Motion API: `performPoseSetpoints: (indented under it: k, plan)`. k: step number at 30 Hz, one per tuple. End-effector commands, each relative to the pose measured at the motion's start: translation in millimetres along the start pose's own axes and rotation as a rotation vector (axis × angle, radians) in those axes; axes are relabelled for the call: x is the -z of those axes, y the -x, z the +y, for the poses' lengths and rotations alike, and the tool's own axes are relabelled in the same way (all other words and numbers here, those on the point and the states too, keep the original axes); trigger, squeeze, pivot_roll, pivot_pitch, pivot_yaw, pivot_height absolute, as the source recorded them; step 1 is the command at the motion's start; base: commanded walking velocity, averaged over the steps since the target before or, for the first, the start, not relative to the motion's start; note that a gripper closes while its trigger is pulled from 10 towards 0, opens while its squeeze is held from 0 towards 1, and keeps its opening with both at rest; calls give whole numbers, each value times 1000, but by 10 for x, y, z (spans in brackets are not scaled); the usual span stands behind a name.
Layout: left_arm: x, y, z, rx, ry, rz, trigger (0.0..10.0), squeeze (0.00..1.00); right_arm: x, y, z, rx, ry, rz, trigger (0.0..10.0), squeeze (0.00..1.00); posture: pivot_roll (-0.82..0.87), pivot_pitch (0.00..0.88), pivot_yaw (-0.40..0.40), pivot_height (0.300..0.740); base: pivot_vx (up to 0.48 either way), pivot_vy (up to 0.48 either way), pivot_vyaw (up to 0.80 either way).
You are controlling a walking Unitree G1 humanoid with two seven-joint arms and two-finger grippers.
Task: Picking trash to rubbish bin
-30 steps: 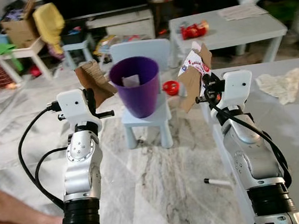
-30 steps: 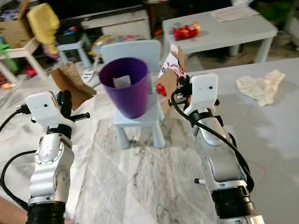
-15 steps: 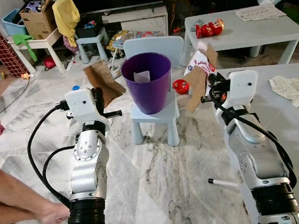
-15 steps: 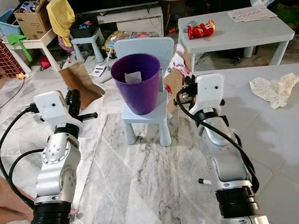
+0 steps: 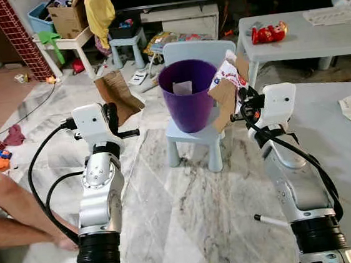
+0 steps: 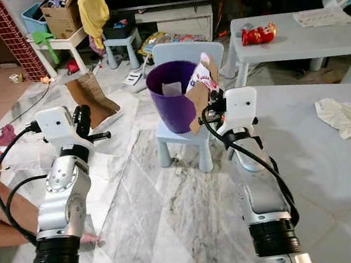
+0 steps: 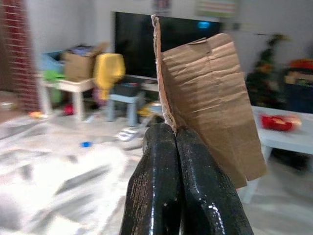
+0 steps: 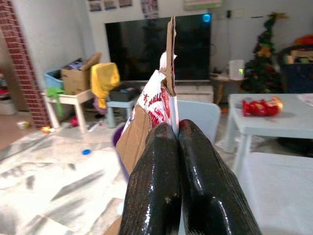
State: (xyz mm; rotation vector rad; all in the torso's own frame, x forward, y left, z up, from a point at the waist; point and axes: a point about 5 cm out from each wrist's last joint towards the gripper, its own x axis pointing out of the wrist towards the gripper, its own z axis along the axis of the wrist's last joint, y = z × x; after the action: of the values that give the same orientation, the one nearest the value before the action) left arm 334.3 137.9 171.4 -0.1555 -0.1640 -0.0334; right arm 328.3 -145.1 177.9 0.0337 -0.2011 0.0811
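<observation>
My left gripper [image 7: 171, 128] pinches a brown cardboard sheet [image 5: 118, 95] left of the purple bin [image 5: 189, 100]; my right gripper [image 8: 173, 125] clamps a printed carton piece [image 5: 227, 94] in front of the bin on the small chair [image 5: 195, 136].

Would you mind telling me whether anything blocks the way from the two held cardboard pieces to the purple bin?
Nothing visible does. The purple bin stands open on the small chair, between the left cardboard piece and the right cardboard piece.
</observation>
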Motion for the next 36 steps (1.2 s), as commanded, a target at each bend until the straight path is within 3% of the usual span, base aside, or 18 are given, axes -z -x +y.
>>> performPoseSetpoints:
  k: [1, 36]
  plan:
    - [-24, 0, 52, -3, -11, -7, 0, 0, -17, -15, 33, -8, -11, -6, 0, 0, -14, 69, 21, 740, 322, 0, 0]
    - [-5, 6, 34, 13, -9, 2, 0, 0, 15, -6, 59, -24, -12, 4, 0, 0, -14, 72, 18, 740, 476, 0, 0]
